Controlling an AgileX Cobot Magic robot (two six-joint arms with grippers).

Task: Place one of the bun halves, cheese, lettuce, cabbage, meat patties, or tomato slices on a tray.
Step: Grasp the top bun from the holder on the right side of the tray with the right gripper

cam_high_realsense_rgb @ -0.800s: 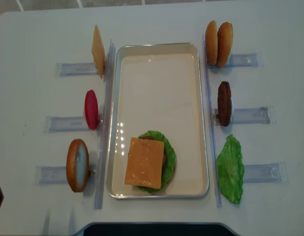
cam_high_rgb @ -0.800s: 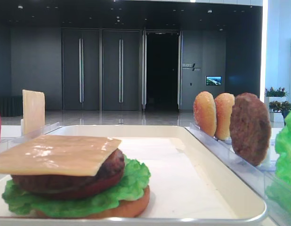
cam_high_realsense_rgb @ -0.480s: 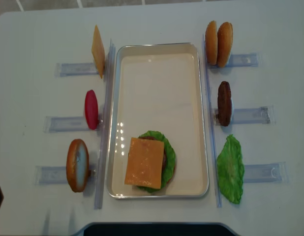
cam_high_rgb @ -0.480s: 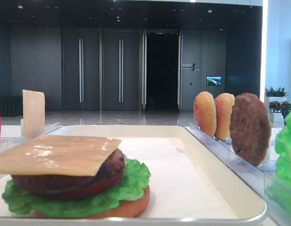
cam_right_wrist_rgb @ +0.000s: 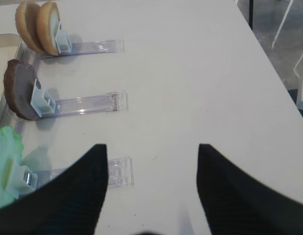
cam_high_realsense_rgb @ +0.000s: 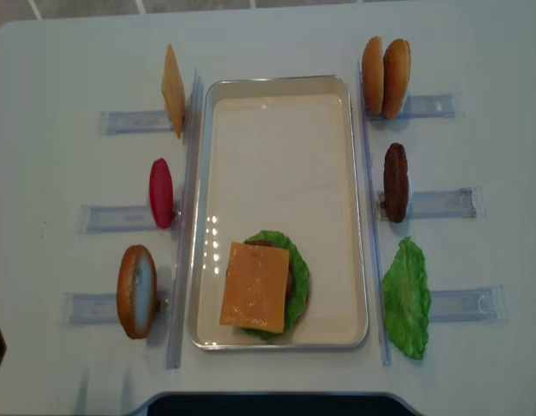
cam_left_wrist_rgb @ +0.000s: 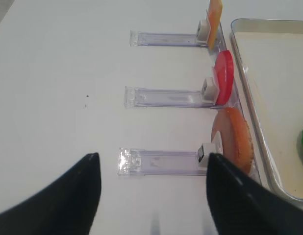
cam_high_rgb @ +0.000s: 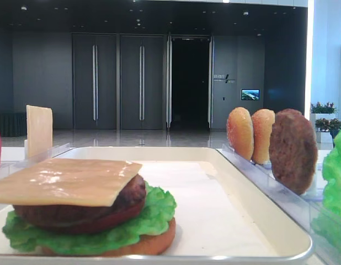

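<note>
White tray [cam_high_realsense_rgb: 277,104], centre of table [cam_high_realsense_rgb: 68,52]; landmark for all below.

On tray, near end: one stack, cheese [cam_high_realsense_rgb: 254,286] over patty [cam_high_rgb: 76,212], lettuce [cam_high_rgb: 154,215] and a thin bottom bun.

Left of tray, on clear racks [cam_high_realsense_rgb: 120,121], upright: one cheese slice [cam_high_realsense_rgb: 173,89] far end, one red tomato slice [cam_high_realsense_rgb: 161,192] midway, one bun half [cam_high_realsense_rgb: 136,290] near end.

Right of tray: two bun halves [cam_high_realsense_rgb: 385,76] far end, one patty [cam_high_realsense_rgb: 395,182] midway, one lettuce leaf [cam_high_realsense_rgb: 407,297] near end.

Handling, judged: bun half light, stiff, probably plastic; best pinched across its edges, clear of rack clip. Cheese thin and glossy, likely slippery. Lettuce floppy; take by thick rib. Patty rough, easy grip.

Left gripper [cam_left_wrist_rgb: 151,196]: jaws spread, empty, hanging over table left of tray, near bun rack. Right gripper [cam_right_wrist_rgb: 151,186]: jaws spread, empty, over table right of tray, near lettuce rack.
</note>
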